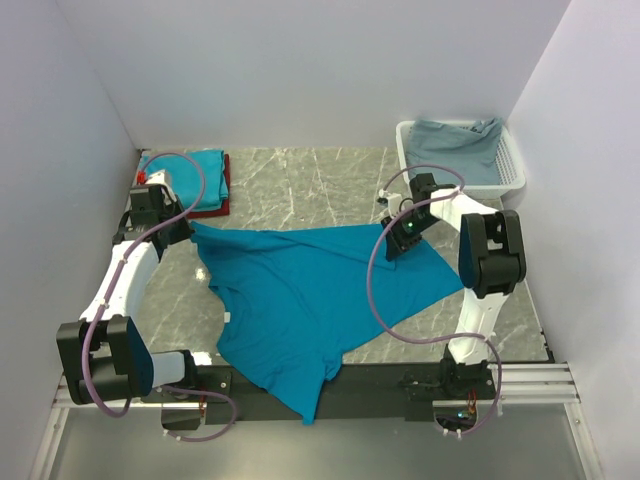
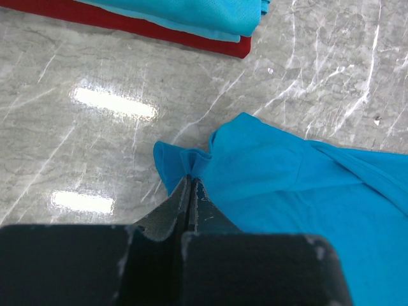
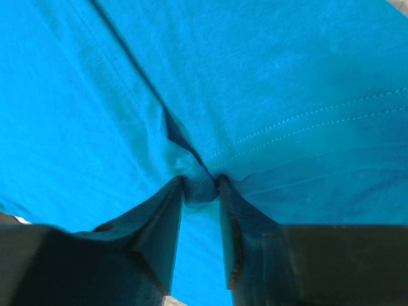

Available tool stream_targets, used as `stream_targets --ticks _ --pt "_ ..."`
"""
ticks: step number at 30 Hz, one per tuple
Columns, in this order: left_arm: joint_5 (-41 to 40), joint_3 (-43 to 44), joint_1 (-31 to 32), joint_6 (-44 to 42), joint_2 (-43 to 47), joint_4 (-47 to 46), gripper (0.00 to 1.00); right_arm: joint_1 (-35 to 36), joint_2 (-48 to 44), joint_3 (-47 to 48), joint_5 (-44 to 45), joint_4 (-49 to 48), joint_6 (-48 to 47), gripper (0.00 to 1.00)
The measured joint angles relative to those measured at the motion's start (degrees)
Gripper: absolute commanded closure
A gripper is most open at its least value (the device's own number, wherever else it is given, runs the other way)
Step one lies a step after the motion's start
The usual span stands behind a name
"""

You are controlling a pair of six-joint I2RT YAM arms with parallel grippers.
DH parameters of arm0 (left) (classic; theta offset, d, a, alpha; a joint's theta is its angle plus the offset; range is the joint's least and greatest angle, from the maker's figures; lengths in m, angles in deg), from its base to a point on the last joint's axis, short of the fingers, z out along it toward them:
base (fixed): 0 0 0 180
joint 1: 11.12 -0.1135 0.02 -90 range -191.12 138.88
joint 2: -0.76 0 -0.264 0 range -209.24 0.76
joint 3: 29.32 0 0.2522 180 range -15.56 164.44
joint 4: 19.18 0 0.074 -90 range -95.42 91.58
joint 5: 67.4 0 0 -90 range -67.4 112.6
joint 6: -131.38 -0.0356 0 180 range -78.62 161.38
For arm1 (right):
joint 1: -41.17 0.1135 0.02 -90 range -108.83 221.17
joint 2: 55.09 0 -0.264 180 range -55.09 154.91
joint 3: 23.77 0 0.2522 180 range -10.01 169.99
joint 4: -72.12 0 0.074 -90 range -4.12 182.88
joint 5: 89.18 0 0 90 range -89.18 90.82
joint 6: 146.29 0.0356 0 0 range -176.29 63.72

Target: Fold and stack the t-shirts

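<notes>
Pose, left arm: stretched forward from its base along the left side of the worktop, wrist low. My left end effector is clenched on a corner of the teal t-shirt, and the rest of that shirt spreads to its right and back toward the bases.

Pose, right arm: elbow raised, forearm angled inward and down. My right end effector is set on the shirt a little in from its far edge, with most of the cloth to its left and nearer the bases.

Left wrist view: the left end effector has its jaws pressed together with a small fold of the teal t-shirt nipped at the tips. Bare worktop lies ahead. Beyond it a folded teal t-shirt rests on a dark red t-shirt.

Right wrist view: the right end effector is grasping a bunched pinch of the teal t-shirt, fingers part way closed on it. A stitched hem line runs just ahead and to the right. Cloth fills this view.

Top view only: a white basket, ahead and to the right of the right end effector, holds a grey-blue cloth.
</notes>
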Motion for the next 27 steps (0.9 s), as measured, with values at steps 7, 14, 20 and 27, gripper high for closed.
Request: stream_targets --ticks 7,14,20,27 --pt "0.0 0.0 0.0 0.0 0.0 0.0 1.0 0.2 0.6 0.3 0.9 -0.2 0.6 0.86" --pt "0.0 0.0 0.0 0.0 0.0 0.0 1.0 0.2 -3.0 0.2 3.1 -0.3 1.0 0.99" --pt "-0.1 0.0 0.1 0.0 0.0 0.0 1.0 0.2 -10.7 0.7 5.6 -0.9 0.8 1.0" --pt "-0.2 0.6 0.2 0.2 0.4 0.6 1.0 0.8 -13.0 4.8 9.2 -0.3 -1.0 1.0"
